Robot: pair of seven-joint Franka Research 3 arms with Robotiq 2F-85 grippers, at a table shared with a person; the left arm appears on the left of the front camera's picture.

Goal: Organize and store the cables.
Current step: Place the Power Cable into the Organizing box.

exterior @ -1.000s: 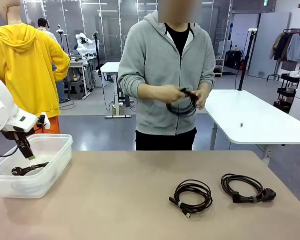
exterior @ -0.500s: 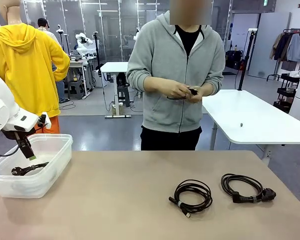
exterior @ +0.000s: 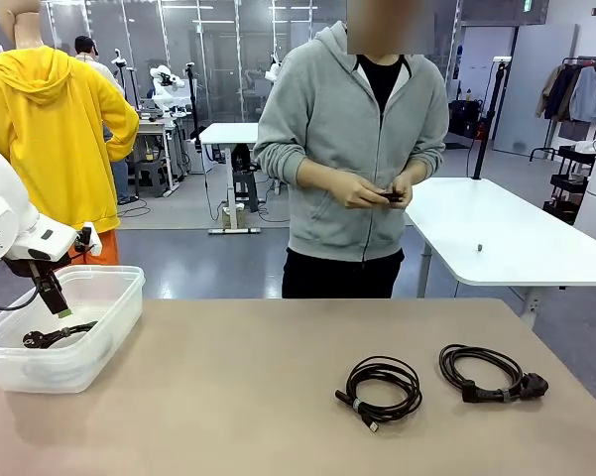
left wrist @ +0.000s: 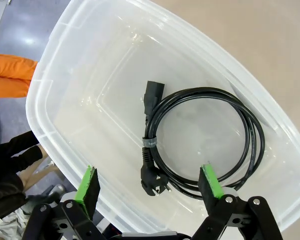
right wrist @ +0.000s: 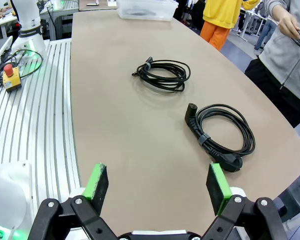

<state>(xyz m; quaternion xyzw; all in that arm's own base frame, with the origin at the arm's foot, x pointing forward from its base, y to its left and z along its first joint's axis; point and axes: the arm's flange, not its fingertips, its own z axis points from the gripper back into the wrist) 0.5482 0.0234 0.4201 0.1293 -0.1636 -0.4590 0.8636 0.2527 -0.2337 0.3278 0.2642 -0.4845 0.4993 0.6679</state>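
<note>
Black cable coil (left wrist: pixel 149 142) lies flat in clear bin (left wrist: pixel 65 65), stored. Left tool (left wrist: pixel 149 175) hangs over it, jaws wide, empty, ready to lift away. Two more cables wait on tabletop (exterior: pixel 228 397): thin coil (exterior: pixel 417 389), thick coil (exterior: pixel 496 391), side by side, not touching. Right tool (right wrist: pixel 156 172) wide, empty, above tabletop near them. Person's hands (exterior: pixel 375 190) hold another cable. One second ago it hung in loose loop; now bunched small.

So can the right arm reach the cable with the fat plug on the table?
Probably yes. That cable lies in the open on the table, right ahead of the open jaws, with nothing on it or in between.
</note>
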